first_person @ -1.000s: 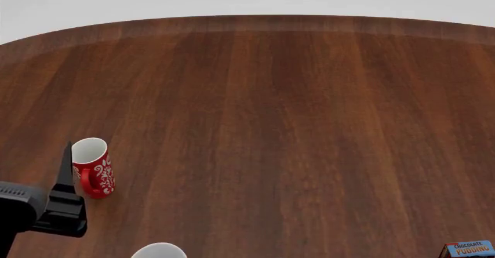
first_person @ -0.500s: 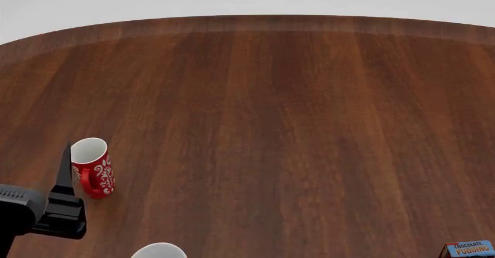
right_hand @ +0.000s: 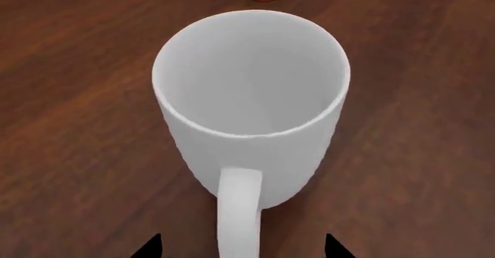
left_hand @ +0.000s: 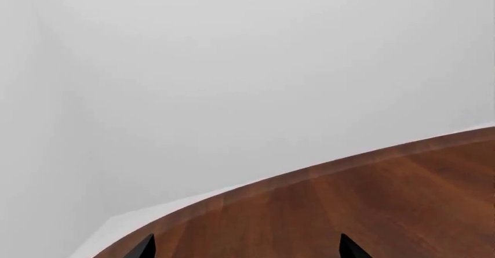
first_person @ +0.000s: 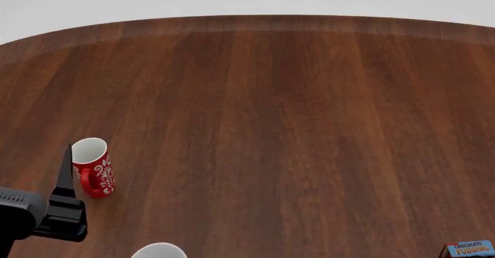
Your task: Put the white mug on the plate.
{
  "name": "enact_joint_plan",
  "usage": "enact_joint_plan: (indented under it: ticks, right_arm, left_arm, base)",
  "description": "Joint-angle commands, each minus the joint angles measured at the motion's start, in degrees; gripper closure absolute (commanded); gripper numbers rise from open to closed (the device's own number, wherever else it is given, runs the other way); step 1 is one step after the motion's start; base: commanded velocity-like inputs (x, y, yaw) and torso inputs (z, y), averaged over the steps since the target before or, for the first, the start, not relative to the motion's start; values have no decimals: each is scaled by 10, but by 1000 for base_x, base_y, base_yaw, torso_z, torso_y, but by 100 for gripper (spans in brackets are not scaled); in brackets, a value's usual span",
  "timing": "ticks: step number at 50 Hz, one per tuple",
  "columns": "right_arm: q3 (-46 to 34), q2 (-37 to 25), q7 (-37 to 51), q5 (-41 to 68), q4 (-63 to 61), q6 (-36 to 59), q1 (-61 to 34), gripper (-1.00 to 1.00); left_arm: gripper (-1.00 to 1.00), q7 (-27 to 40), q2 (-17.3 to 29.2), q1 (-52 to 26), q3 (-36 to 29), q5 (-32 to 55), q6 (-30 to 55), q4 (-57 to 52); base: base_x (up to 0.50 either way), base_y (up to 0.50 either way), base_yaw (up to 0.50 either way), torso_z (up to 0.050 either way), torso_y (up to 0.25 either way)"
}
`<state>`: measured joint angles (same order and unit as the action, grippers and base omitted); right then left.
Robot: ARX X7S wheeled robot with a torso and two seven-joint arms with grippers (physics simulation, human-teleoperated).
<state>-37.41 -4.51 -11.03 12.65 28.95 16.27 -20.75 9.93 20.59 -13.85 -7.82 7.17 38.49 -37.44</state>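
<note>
Lining up my right end effector [right_hand: 241, 247] with the white mug [right_hand: 251, 107], I have its tips spread either side of the handle, not yet gripping. Upright on the tabletop [right_hand: 69, 124], the mug awaits; no plate shows anywhere.

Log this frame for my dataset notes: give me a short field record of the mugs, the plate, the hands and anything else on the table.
white mug: upright on the table, empty, handle toward the right wrist camera
right hand: open, fingertips either side of the handle, not touching it
red mug: upright, handle facing the robot
left hand: open, empty, beside the red mug in the head view
plate: not in any view
other: chocolate pudding box at the head view's lower right edge
</note>
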Motion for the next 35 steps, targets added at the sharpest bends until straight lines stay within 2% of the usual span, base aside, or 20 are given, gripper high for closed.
enact_joint_plan:
  ticks: [1, 16, 28, 29, 35]
  right_arm:
    - [-10, 12, -7, 1, 53, -21, -19, -100]
    - [-22, 40, -16, 16, 186, -83, -65, -100]
    - [-111, 44, 8, 96, 257, -139, -101, -100]
    - [-120, 44, 8, 105, 261, -143, -103, 100]
    - [-129, 28, 28, 113, 213, -141, -93, 100]
  left_arm:
    - [-100, 2, 2, 4, -3, 0, -1, -7]
    - [-100, 6, 5, 10, -7, 1, 3, -26]
    - [-100, 8, 9, 16, -18, -3, 3, -44]
    - [-100, 9, 9, 17, -18, -2, 2, -43]
    - [-100, 10, 10, 21, -16, -2, -2, -39]
  base:
    - [0, 0, 0, 0, 0]
    - [0, 0, 0, 0, 0]
    - [0, 0, 0, 0, 0]
    - [0, 0, 0, 0, 0]
    - [2, 0, 0, 0, 0]
